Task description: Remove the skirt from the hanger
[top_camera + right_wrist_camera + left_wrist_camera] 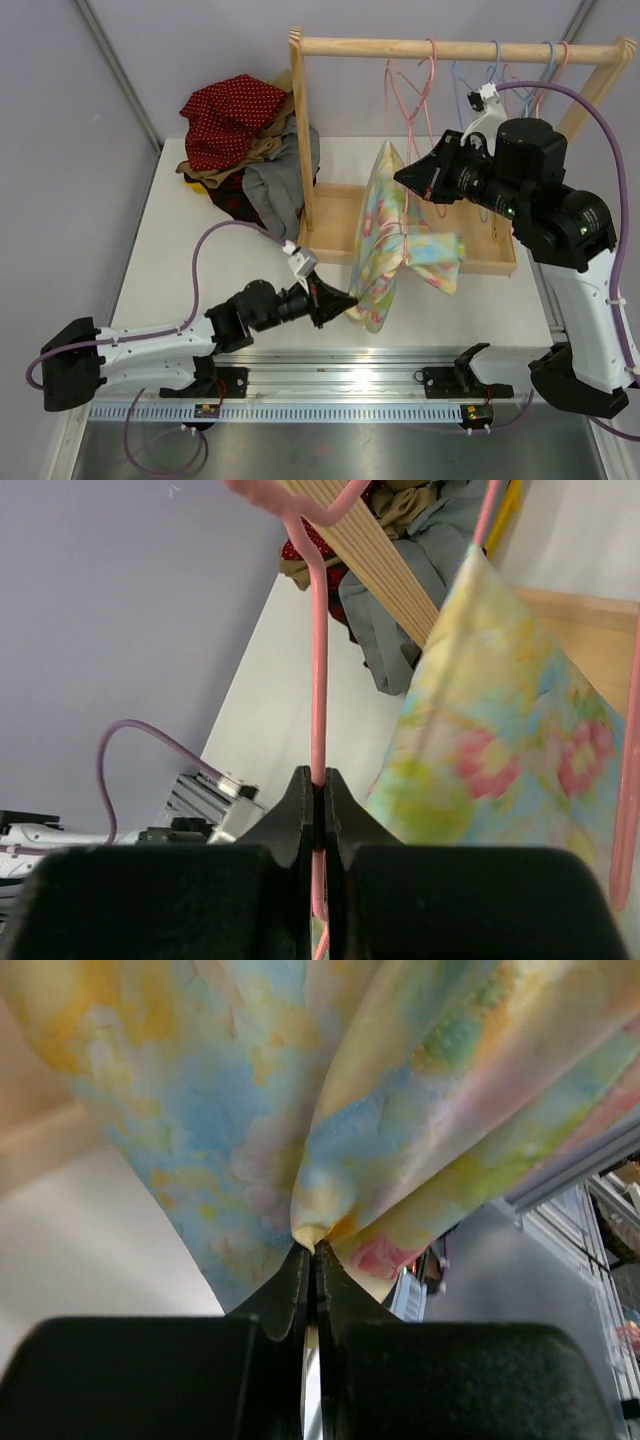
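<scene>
Left fingers clenched on skirt hem; right fingers pinch pink hanger; clothes pile beside wooden rack.

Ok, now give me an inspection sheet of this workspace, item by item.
Surface: white table, with a wooden rack standing on it.
Job's things: pastel skirt hanging under the rail; pink hanger still holding it.
Clutter: pile of clothes at the far left; spare hangers on the rail.
Grippers: left gripper shut on the skirt's lower fabric; right gripper shut on the pink hanger.
Cables: purple cables along both arms.
Surroundings: lilac walls.
</scene>
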You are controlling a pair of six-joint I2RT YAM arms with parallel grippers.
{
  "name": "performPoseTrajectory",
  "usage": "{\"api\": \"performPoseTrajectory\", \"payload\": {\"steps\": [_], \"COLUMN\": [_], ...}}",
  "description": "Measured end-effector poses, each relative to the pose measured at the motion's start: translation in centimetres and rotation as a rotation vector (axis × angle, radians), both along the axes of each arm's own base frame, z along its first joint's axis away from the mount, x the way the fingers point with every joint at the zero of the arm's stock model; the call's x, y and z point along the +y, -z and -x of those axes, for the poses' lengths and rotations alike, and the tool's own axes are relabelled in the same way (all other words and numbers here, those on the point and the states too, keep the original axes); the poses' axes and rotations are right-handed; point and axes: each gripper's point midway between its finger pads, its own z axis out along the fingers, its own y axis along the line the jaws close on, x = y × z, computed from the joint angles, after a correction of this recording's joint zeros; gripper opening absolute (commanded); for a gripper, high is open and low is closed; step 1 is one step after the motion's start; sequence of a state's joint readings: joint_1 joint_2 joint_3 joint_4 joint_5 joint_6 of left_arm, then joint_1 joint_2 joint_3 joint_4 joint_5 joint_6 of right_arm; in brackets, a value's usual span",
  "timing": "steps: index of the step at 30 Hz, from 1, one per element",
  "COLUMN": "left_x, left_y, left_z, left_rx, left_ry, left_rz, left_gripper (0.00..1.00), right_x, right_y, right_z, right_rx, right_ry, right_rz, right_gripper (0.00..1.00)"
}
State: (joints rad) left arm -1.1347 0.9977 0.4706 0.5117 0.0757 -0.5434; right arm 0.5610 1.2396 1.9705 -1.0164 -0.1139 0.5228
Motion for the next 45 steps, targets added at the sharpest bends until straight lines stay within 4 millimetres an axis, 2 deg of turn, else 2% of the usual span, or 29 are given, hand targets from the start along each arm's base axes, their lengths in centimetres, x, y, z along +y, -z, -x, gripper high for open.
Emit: {"api": "performPoseTrajectory", "payload": {"steps": [4, 9, 11, 13, 15, 19, 20, 23, 26, 32, 35, 37, 39, 42, 44, 45], "left_x": [0.8, 3.0, 3.9, 4.3, 4.0, 3.4, 3.8, 6.1, 8.8, 13.1, 15.9, 18.5, 21.2, 26.8, 30.0, 31.3], "left_y": [6.8, 15.1, 16.3, 15.8, 13.1, 3.7, 1.1, -5.1, -8.5, -12.4, -16.2, -21.2, -27.5, -36.8, -42.9, -44.8], "left_z": [3.2, 8.1, 9.0, 9.2, 9.5, 8.5, 7.7, 5.3, 2.4, -4.9, -9.5, -13.5, -17.6, -23.0, -26.6, -28.1], "left_rx": [0.105, 0.182, 0.178, 0.151, 0.104, 0.019, 0.0, -0.062, -0.122, -0.232, -0.278, -0.299, -0.341, -0.429, -0.537, -0.59], "left_ry": [-0.002, 0.027, 0.013, -0.011, -0.032, -0.103, -0.138, -0.244, -0.349, -0.586, -0.72, -0.85, -0.988, -1.199, -1.272, -1.281], "left_rz": [-0.123, -0.404, -0.476, -0.525, -0.539, -0.439, -0.403, -0.327, -0.309, -0.417, -0.464, -0.445, -0.378, -0.246, -0.078, 0.008], "left_gripper": [0.0, 0.0, 0.0, 0.0, 0.0, 0.0, 0.0, 0.0, 0.0, 0.0, 0.0, 0.0, 0.0, 0.0, 0.0, 0.0], "right_x": [0.0, -0.7, -1.0, -1.1, -1.2, -1.5, -1.7, -2.4, -2.9, -3.5, -3.5, -3.5, -3.4, -3.5, -3.6, -3.7], "right_y": [-2.2, -6.7, -7.3, -7.4, -7.1, -6.4, -6.0, -4.3, -2.6, 0.6, 1.7, 2.5, 3.1, 3.5, 3.5, 3.5], "right_z": [-0.3, 0.2, 0.6, 0.7, 0.9, 1.4, 1.8, 3.1, 4.5, 6.4, 6.4, 6.3, 6.2, 6.2, 6.3, 6.3], "right_rx": [-0.052, -0.166, -0.182, -0.185, -0.185, -0.187, -0.184, -0.164, -0.138, -0.086, -0.067, -0.05, -0.039, -0.031, -0.034, -0.039], "right_ry": [0.002, 0.021, 0.022, 0.023, 0.022, 0.023, 0.023, 0.022, 0.015, 0.008, 0.011, 0.013, 0.014, 0.019, 0.02, 0.02], "right_rz": [-0.014, -0.078, -0.088, -0.09, -0.09, -0.093, -0.095, -0.106, -0.125, -0.147, -0.145, -0.138, -0.132, -0.125, -0.125, -0.123], "right_gripper": [0.0, 0.0, 0.0, 0.0, 0.0, 0.0, 0.0, 0.0, 0.0, 0.0, 0.0, 0.0, 0.0, 0.0, 0.0, 0.0]}}
